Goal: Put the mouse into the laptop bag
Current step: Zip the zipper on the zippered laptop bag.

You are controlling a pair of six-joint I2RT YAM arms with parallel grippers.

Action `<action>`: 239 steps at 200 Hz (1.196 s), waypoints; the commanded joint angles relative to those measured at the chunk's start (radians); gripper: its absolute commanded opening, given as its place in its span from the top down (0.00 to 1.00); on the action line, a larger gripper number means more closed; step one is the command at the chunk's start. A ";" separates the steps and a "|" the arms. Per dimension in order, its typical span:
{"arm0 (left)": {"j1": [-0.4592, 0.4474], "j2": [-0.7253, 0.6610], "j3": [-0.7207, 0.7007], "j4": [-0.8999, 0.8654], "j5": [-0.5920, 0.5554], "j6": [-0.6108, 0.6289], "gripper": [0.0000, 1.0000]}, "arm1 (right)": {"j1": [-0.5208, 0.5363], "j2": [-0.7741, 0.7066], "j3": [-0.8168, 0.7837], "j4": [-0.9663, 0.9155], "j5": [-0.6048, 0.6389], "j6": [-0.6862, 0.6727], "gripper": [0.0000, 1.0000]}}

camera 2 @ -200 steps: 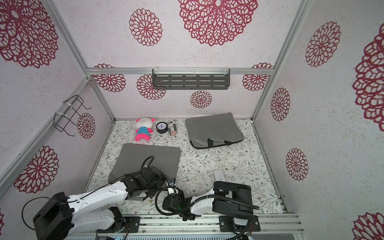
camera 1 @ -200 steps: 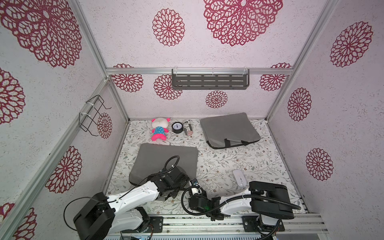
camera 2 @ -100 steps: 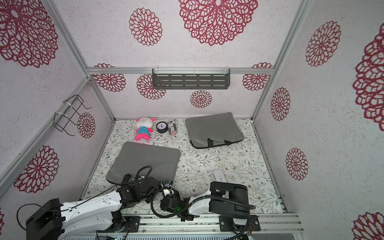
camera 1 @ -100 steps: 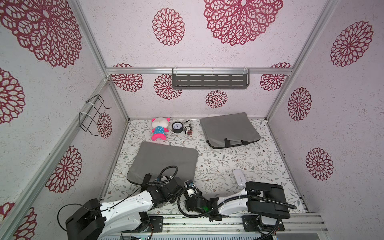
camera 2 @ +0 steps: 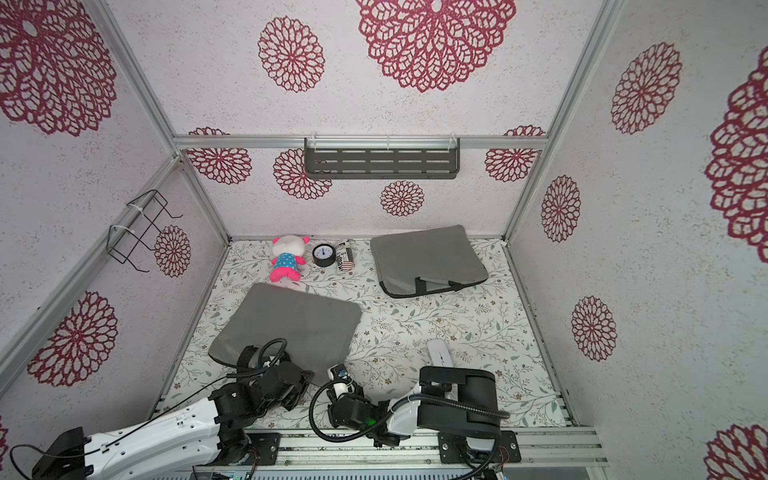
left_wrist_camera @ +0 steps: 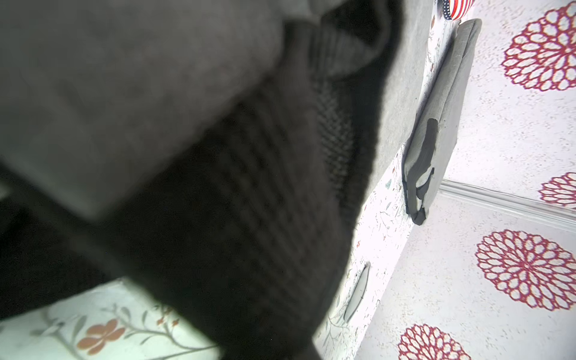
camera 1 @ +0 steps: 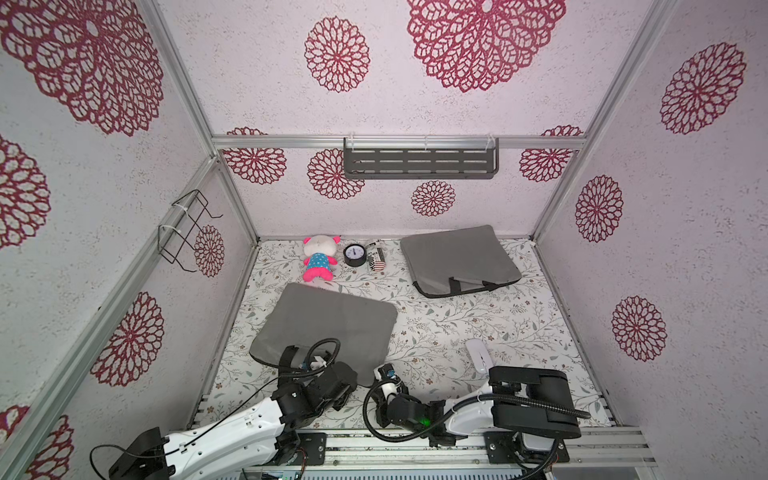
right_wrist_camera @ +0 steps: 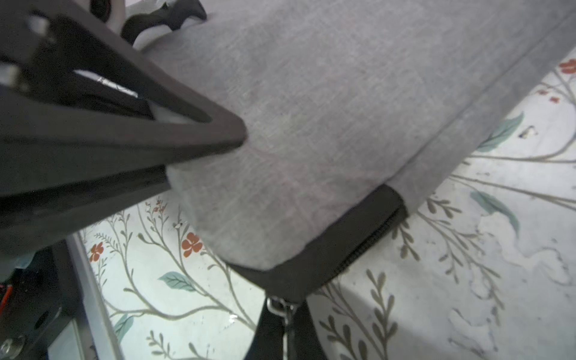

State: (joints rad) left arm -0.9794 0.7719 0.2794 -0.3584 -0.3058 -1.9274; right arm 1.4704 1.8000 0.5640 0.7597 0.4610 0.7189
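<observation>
The grey laptop bag [camera 1: 328, 322] lies flat at the near left in both top views [camera 2: 291, 322]. My left gripper [camera 1: 350, 380] is at its near edge, with the two dark fingers [right_wrist_camera: 199, 131] closed on the grey top flap. The left wrist view shows mostly grey fabric and dark mesh lining [left_wrist_camera: 333, 149] up close. My right gripper [camera 1: 384, 371] is at the bag's near right corner, shut on the metal zipper pull [right_wrist_camera: 274, 304]. The white mouse [camera 1: 478, 355] [camera 2: 440, 353] lies on the floor to the right of the bag, apart from both grippers.
A second grey bag [camera 1: 459, 262] with black handles lies at the back right. A pink plush toy [camera 1: 318, 257], a black dial [camera 1: 354, 254] and a striped can [camera 1: 376, 261] line the back edge. A wire rack [camera 1: 187, 232] and a grey shelf [camera 1: 419, 164] hang on the walls.
My left gripper shifted slightly at the near edge of the bag and closed its open jaws there. The right gripper shifted slightly left, still shut.
</observation>
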 commanded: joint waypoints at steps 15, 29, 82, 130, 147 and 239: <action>0.002 -0.080 -0.033 -0.107 -0.064 -0.029 1.00 | -0.053 -0.009 -0.032 -0.012 -0.021 0.029 1.00; 0.002 -0.107 -0.036 -0.135 -0.066 -0.029 1.00 | -0.081 -0.004 -0.027 -0.029 -0.036 0.039 1.00; 0.004 -0.216 -0.074 -0.198 -0.073 -0.048 1.00 | -0.170 -0.020 -0.019 -0.127 -0.035 0.070 1.00; 0.002 -0.304 -0.094 -0.259 -0.081 -0.065 1.00 | -0.194 -0.017 0.045 -0.321 0.047 0.110 1.00; 0.003 -0.335 -0.094 -0.296 -0.088 -0.073 1.00 | -0.209 -0.025 0.035 -0.343 0.058 0.128 1.00; 0.004 -0.461 -0.108 -0.374 -0.107 -0.076 1.00 | -0.218 -0.054 0.018 -0.234 -0.189 -0.173 1.00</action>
State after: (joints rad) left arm -0.9833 0.3252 0.1806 -0.5770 -0.3199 -1.9835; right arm 1.3201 1.7432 0.5968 0.6830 0.1772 0.6273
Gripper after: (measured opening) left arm 0.106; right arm 0.051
